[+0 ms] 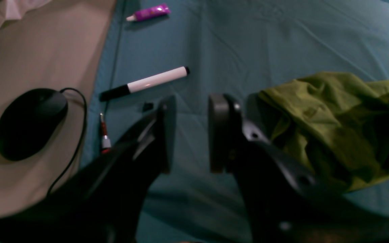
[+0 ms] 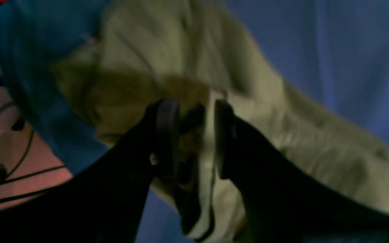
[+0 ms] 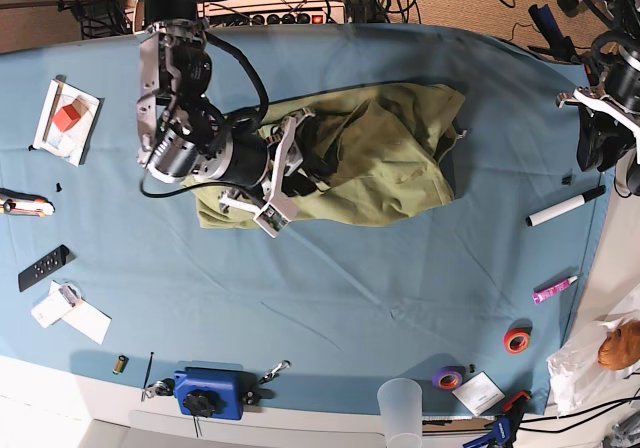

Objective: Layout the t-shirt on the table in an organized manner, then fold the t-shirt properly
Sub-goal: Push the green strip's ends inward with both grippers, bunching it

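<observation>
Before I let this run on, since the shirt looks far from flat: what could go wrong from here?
1. The t-shirt lies bunched; the right gripper stands open above the cloth with its jaws empty, so a poor grab may snag and drag it.
2. The left gripper hangs open, apart from the shirt, near the marker and purple tube; a sweep toward the shirt could knock them along the table.

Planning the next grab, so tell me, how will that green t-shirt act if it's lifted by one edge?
The t-shirt lies bunched in soft folds, so it will probably drape limply. Its loose layers may lift unevenly. It looks thin, likely light, and may drag across the table.
</observation>
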Robot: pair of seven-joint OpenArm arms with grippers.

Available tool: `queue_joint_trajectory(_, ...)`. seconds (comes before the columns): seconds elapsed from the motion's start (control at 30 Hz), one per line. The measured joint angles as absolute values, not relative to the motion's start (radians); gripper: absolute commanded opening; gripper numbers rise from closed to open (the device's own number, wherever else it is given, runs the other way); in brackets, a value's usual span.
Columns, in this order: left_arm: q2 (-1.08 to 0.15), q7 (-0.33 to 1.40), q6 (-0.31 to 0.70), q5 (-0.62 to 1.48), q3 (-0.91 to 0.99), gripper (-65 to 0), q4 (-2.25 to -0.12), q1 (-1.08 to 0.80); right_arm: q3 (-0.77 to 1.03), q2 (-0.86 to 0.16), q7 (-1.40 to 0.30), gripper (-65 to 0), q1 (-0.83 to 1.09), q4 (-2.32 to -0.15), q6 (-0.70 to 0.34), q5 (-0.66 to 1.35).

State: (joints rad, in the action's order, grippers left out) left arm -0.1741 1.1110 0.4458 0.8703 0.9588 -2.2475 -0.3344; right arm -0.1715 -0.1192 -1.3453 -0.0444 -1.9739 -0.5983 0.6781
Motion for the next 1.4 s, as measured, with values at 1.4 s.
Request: queue_joint_trajectory(1.4,-0.169,1.060,0.361,0.791,0.430,-47.5,-2.144,-0.337,0.281,-0.119,-1.055,-65.0,0.119,-1.651,-0.656,0.532)
